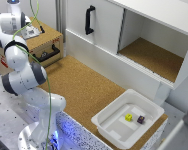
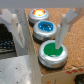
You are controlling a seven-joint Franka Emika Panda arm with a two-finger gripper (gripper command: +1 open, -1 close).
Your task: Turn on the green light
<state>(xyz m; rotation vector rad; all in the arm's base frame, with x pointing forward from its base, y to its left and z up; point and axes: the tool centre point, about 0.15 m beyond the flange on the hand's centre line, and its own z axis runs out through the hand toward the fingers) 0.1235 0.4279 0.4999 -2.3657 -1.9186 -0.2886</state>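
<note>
Step in hand looked like final approach to the press. In the wrist view the green button point(image 2: 52, 53) sat nearest the camera, first in a row of three round domed buttons with metal rims: green, then the blue button point(image 2: 44, 28), then the orange button point(image 2: 37, 13), which glowed at its centre. The green one showed no glow, so the light was judged still off. The gripper point(image 2: 40, 31) stood wide, nothing between its white fingers point(image 2: 62, 27), one finger over the green button's far rim, the other off toward a dark panel beside the row; contact with the button could not be confirmed. In the exterior view the arm reached to the upper part of the exterior view's left, wrist over a wooden drawer unit point(image 1: 50, 44) with a black handle; the buttons themselves were too small to make out there. A white bin point(image 1: 109, 120) holding a yellow block point(image 1: 128, 117) and a dark purple block point(image 1: 141, 119) sat well apart on the cork tabletop point(image 1: 84, 85), not involved. Next move probably called for lining a fingertip over the green dome's centre and pushing straight down, keeping clear of the blue neighbour just beside it.
</note>
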